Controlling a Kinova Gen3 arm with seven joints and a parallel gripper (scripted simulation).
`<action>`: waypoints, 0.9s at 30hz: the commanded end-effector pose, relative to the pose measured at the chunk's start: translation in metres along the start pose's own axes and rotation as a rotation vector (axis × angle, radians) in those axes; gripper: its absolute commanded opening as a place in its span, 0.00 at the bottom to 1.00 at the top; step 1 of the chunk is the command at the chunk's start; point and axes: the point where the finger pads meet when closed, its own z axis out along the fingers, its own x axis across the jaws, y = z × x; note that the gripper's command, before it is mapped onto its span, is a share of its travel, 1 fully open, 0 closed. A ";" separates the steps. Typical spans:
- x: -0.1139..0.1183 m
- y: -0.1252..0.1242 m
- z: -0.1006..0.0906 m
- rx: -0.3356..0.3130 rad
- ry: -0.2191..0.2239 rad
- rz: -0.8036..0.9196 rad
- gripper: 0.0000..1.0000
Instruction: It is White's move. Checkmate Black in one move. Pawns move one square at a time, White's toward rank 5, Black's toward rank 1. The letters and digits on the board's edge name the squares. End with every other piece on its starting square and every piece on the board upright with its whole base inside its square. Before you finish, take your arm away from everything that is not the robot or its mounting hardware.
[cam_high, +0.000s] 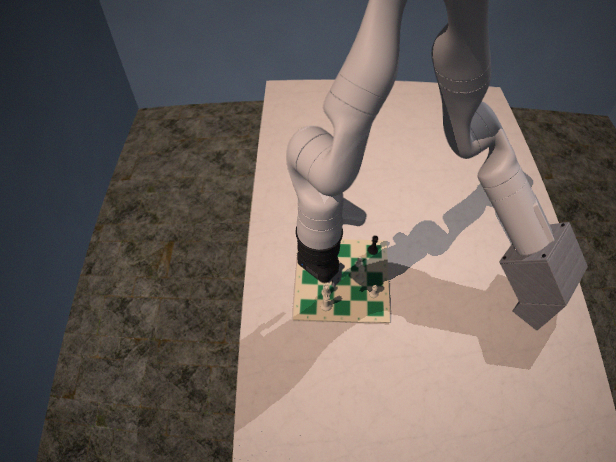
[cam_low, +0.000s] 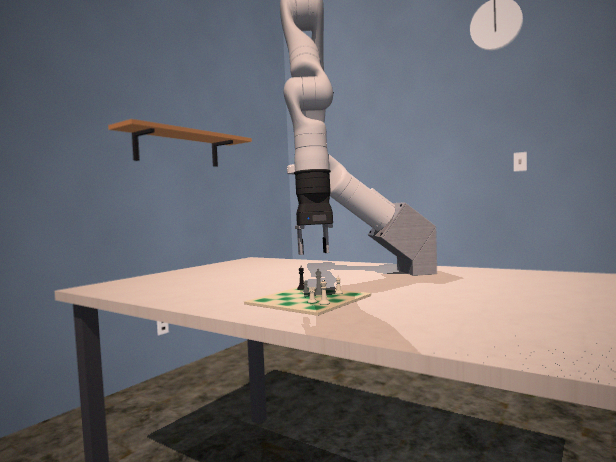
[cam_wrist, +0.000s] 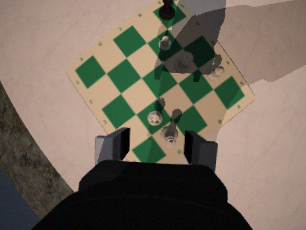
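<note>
From my remote station I find the arm (cam_low: 310, 125) hanging vertical over the chessboard (cam_low: 280, 303), which lies flat on the pale bench (cam_low: 480, 320) nearer the bench's left edge in the top view. The jaws (cam_low: 312, 245) are fully apart and hold nothing; in the exterior view they hang well above the piece tops, touching none of them.

The board is a small green-and-cream checker with edge markings too small for me to read, so I cannot name squares. One black piece (cam_high: 374, 245) stands upright on a far corner square, the one nearest the arm's grey pedestal (cam_high: 560, 280). The white pieces are in two groups. Two of them (cam_wrist: 162, 124) stand close together near the board's near-left side in the top view; the wrist view places them just ahead of and between the two fingers. Two or three more (cam_high: 367, 280) stand toward the middle and right of the board, in the arm's shadow, so I cannot tell their kinds with confidence. Every piece I can make out stands upright.

The wrist view shows the board turned diagonally to the camera. A wooden shelf (cam_low: 175, 131) and a round clock (cam_low: 496, 22) hang on the blue wall behind.
</note>
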 end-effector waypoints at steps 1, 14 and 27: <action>-0.005 -0.011 0.018 0.034 -0.004 0.015 1.00; -0.005 -0.011 0.018 0.034 -0.004 0.015 0.73; -0.005 -0.011 0.018 0.034 -0.004 0.015 0.73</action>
